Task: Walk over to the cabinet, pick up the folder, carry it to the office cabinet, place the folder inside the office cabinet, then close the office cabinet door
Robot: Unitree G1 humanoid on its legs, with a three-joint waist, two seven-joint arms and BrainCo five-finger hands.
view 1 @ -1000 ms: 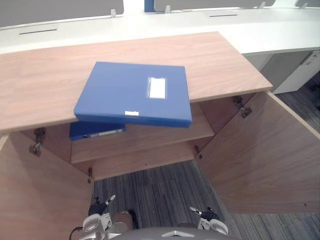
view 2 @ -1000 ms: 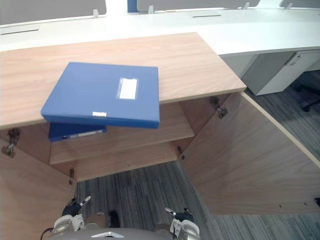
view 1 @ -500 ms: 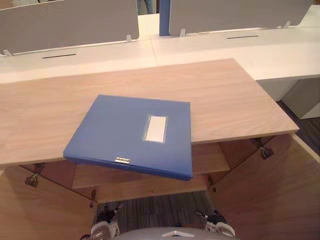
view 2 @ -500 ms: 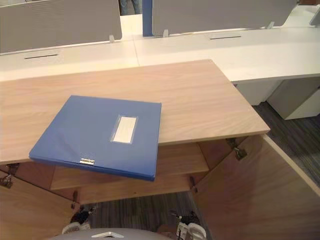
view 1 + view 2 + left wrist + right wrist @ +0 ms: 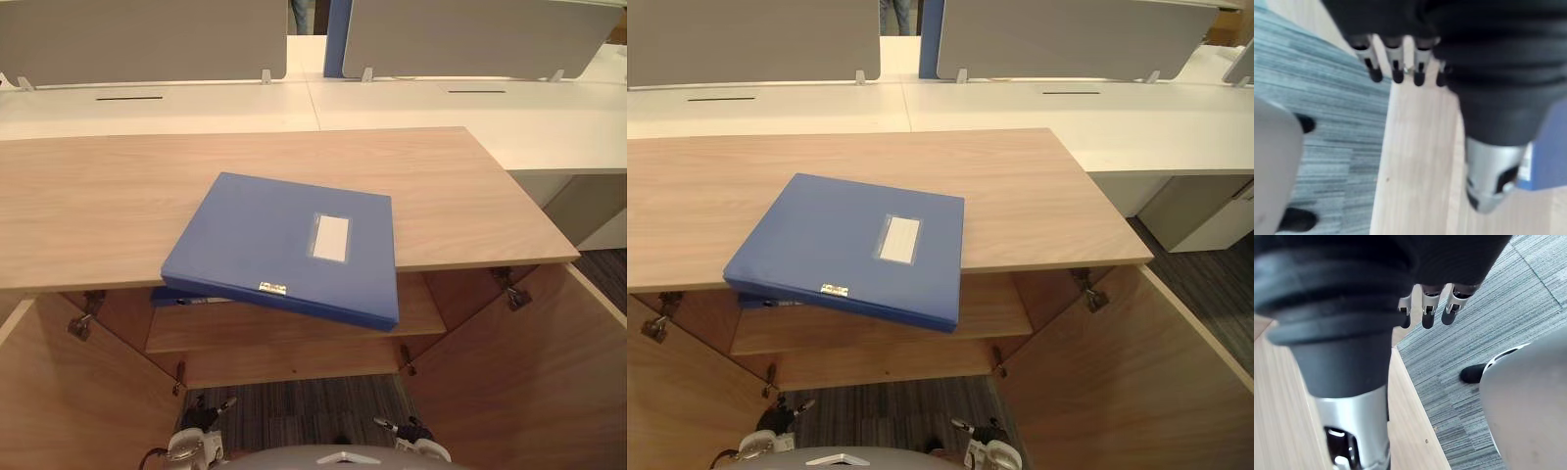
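Note:
A blue folder [image 5: 284, 245] with a white label lies flat on the wooden cabinet top [image 5: 98, 206], its near corner jutting out over the front edge. Both cabinet doors below stand open. A second blue folder [image 5: 181, 297] rests on the inner shelf [image 5: 294, 328], mostly hidden under the top. My left hand [image 5: 196, 431] and right hand [image 5: 411, 436] hang low by the carpet, well beneath the folder and apart from it. In the wrist views the left hand [image 5: 1418, 68] and the right hand [image 5: 1426, 308] have relaxed fingers holding nothing.
The open right door [image 5: 519, 382] and left door [image 5: 59, 401] flank the space in front of the cabinet. White desks [image 5: 392, 98] with grey partition screens [image 5: 147, 39] run behind it. Grey striped carpet [image 5: 294, 421] lies between the doors.
The whole picture has shifted, so the camera has moved; the folder stays on the cabinet top. Both hands remain low and empty.

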